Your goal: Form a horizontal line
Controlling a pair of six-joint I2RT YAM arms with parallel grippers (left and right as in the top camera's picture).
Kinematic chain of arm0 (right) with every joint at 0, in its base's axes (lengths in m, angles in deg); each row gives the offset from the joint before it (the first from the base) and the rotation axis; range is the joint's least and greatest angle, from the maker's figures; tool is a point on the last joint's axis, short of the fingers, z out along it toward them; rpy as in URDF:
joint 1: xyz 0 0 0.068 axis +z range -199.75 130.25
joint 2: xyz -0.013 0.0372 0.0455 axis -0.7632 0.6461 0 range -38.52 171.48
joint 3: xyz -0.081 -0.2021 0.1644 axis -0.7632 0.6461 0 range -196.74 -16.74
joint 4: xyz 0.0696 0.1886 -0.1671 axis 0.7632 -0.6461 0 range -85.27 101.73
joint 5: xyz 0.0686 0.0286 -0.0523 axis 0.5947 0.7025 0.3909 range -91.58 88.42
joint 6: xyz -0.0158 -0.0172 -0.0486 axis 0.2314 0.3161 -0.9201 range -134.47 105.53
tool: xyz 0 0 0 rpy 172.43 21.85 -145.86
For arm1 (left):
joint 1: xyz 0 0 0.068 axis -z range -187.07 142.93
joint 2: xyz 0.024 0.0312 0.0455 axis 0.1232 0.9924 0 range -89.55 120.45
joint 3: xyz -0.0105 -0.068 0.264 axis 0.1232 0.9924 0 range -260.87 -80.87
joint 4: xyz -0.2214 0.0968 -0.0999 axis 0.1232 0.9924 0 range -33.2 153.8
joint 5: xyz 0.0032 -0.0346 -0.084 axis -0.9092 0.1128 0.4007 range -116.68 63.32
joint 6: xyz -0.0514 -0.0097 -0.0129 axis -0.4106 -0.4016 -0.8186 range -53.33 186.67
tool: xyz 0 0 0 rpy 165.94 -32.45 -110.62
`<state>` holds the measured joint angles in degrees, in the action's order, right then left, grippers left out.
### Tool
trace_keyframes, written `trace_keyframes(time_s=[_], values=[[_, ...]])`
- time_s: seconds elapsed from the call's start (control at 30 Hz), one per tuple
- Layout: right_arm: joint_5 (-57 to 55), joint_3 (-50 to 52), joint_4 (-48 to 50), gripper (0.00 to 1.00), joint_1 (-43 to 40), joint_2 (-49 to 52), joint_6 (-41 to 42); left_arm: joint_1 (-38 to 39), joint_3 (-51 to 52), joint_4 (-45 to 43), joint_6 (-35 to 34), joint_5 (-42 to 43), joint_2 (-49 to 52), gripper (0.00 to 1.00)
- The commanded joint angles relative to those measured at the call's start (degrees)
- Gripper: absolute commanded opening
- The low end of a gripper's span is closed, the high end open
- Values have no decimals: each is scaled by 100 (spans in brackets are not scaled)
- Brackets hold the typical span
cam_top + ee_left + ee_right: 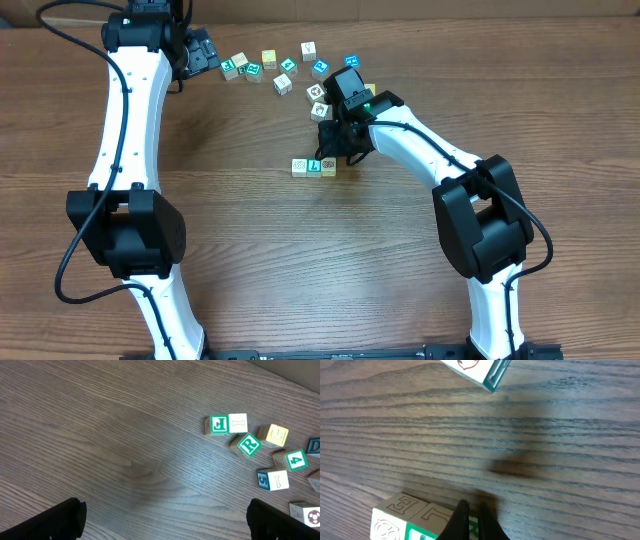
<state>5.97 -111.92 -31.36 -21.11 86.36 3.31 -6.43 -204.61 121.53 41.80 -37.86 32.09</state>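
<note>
Right gripper (pixel 471 520), fingers together and apparently empty, hangs touching or just above the row of small lettered wooden cubes (pixel 314 166). A sideways retreat could skew it. Left gripper (pixel 165 517) is spread wide.

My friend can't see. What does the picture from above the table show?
Three letter blocks sit side by side in a short row on a wooden table, with the right claw beside them. Other loose blocks lie scattered farther back, near the left claw.
</note>
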Motion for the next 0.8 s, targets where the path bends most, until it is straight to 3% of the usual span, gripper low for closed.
trace_keyframes(time_s=[0.0, 0.77], values=[[138, 42, 26, 4, 13, -149, -7, -2, -74, -7, 66, -15, -24, 100], [254, 101, -70, 4, 28, -149, -9, -2, -74, -7, 66, -15, -24, 100]])
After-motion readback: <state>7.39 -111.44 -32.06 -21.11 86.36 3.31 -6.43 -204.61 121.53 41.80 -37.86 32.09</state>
